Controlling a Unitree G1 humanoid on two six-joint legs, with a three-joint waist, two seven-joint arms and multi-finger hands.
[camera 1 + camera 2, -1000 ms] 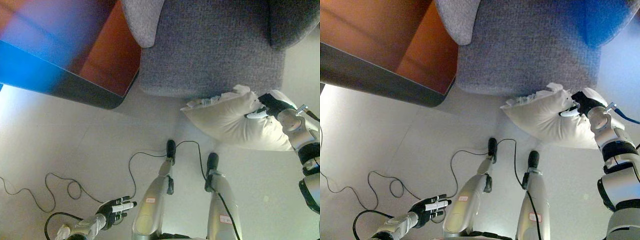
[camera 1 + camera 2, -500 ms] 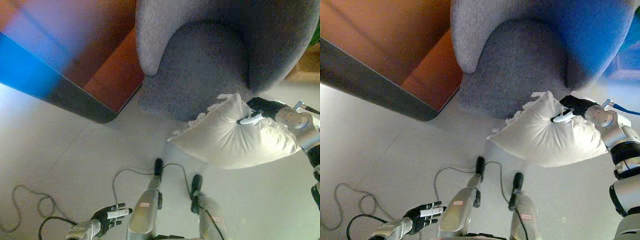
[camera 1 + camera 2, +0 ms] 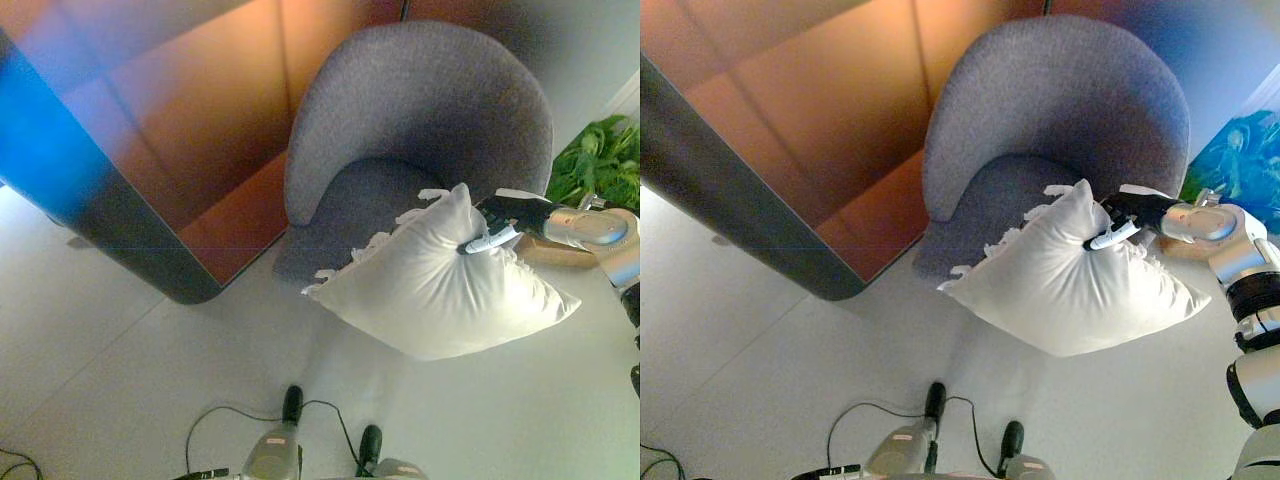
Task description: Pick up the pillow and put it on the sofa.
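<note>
A white pillow (image 3: 440, 285) with a frilled edge hangs in the air in front of the grey round-backed sofa chair (image 3: 420, 110). Its upper corner overlaps the front of the seat (image 3: 1005, 195). My right hand (image 3: 500, 222) comes in from the right and is shut on the pillow's top edge, pinching the cloth. The pillow is clear of the floor. My left hand (image 3: 828, 470) shows only as straight fingers at the bottom edge, low and empty.
A large orange-brown wooden cabinet (image 3: 180, 150) with a dark rounded front edge stands left of the chair. A green plant (image 3: 600, 155) is at the right, behind my right arm. Pale floor (image 3: 120, 380) lies in front of the chair.
The view has tilted up, showing the whole chair. My right hand has lifted the pillow off the floor, up to the front of the seat. The left hand has nearly dropped out of view.
</note>
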